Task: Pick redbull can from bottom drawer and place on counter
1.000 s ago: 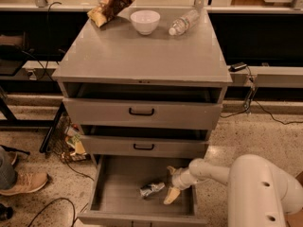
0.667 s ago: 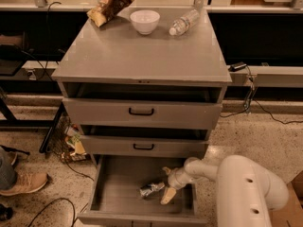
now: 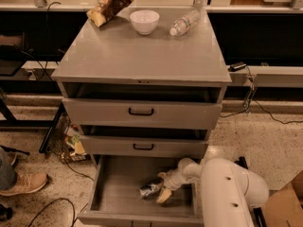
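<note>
The redbull can, silver with bluish patches, lies on its side on the floor of the open bottom drawer. My gripper is down inside the drawer, right beside the can's right end. Its cream fingers are spread apart, one above and one below the can's end, and they do not hold it. The white arm reaches in from the lower right. The grey counter tops the cabinet.
On the counter stand a chip bag, a white bowl and a clear plastic bottle. The two upper drawers are slightly ajar. A shoe and cables lie on the floor at left.
My gripper has moved left inside the drawer, closer to the can, and the arm has come further forward. The can has not moved.
</note>
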`<state>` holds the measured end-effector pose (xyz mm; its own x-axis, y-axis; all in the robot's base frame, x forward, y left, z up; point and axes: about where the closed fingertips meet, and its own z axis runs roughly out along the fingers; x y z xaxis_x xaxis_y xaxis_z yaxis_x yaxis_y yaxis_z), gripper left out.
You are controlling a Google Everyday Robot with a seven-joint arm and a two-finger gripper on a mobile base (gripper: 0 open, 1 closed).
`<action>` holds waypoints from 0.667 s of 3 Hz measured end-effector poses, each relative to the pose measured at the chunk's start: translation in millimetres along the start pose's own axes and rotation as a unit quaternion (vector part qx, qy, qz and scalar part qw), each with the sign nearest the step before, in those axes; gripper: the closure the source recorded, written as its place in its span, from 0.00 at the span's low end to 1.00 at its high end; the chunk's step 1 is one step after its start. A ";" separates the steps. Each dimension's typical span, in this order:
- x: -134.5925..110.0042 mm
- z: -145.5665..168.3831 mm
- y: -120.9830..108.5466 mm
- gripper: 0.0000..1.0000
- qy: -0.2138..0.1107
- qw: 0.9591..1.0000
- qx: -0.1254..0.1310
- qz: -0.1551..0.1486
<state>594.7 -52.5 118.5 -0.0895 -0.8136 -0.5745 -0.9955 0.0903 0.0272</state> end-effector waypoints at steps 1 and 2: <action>2.0 1.1 3.0 0.42 0.003 1.000 0.002 0.004; -1.8 -13.9 10.2 0.66 -0.005 1.000 0.012 0.008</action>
<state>584.3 -58.1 131.2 -0.1053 -0.8065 -0.5817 -0.9929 0.1178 0.0163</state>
